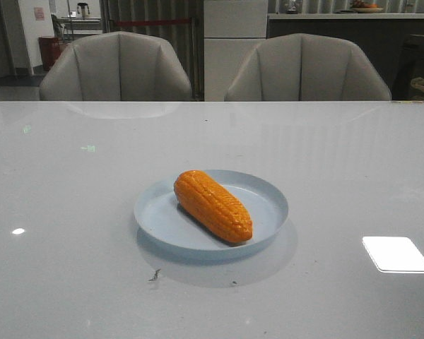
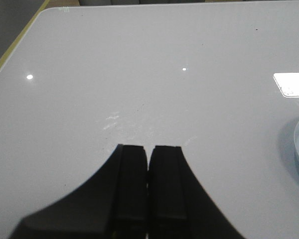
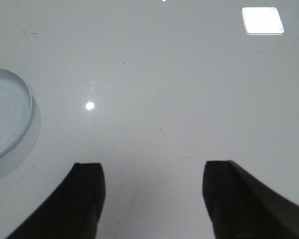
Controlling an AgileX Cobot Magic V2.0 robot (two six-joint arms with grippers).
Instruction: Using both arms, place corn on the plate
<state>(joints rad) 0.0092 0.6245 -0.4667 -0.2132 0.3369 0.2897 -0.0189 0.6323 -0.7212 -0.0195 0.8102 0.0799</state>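
Front view: corn [image 1: 213, 205] lies inside plate [image 1: 268, 212], diagonal across it, tapered end toward near rim. Plate sits mid worktop [image 1: 71, 212]. Two chairs [image 1: 116, 67] behind far edge of worktop. No arm visible here.

Left wrist view: left gripper [image 2: 148, 181] over bare worktop, fingers [image 2: 131, 184] pressed together, holding nothing; plate rim at frame edge, apart from fingers.

Right wrist view: right gripper [image 3: 152, 199] fingers [image 3: 87, 196] spread wide, empty; plate beside, sliver of corn visible in it.

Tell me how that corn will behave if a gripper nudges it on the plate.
The corn is rounded and tapered, so it would probably roll in a curve. Its glossy skin suggests slipperiness. The plate's low rim may stop it.
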